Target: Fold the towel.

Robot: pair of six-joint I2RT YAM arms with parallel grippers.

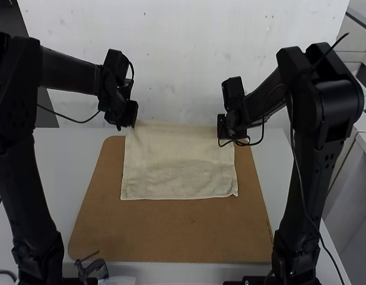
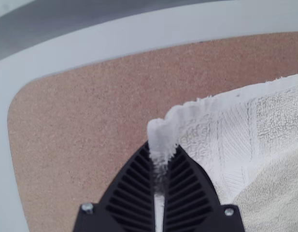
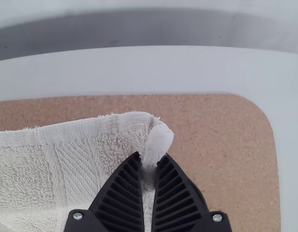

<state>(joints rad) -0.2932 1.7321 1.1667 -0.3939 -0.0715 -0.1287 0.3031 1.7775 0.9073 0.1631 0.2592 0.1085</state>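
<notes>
In the high view the cream towel (image 1: 180, 163) hangs between both grippers, its far edge raised and its lower part reaching the brown board. My left gripper (image 1: 130, 123) is at the towel's far left corner and my right gripper (image 1: 223, 135) at its far right corner. The left wrist view has the black left gripper (image 2: 161, 169) shut on a corner of the towel (image 2: 279, 121). Likewise, in the right wrist view, the right gripper (image 3: 149, 176) pinches the other corner of the towel (image 3: 71, 169).
The brown board (image 1: 171, 234) lies under the towel on a white table (image 1: 64, 160), with a white wall behind. A small dark object (image 1: 92, 268) stands at the near left edge of the board. Cables hang along both arms.
</notes>
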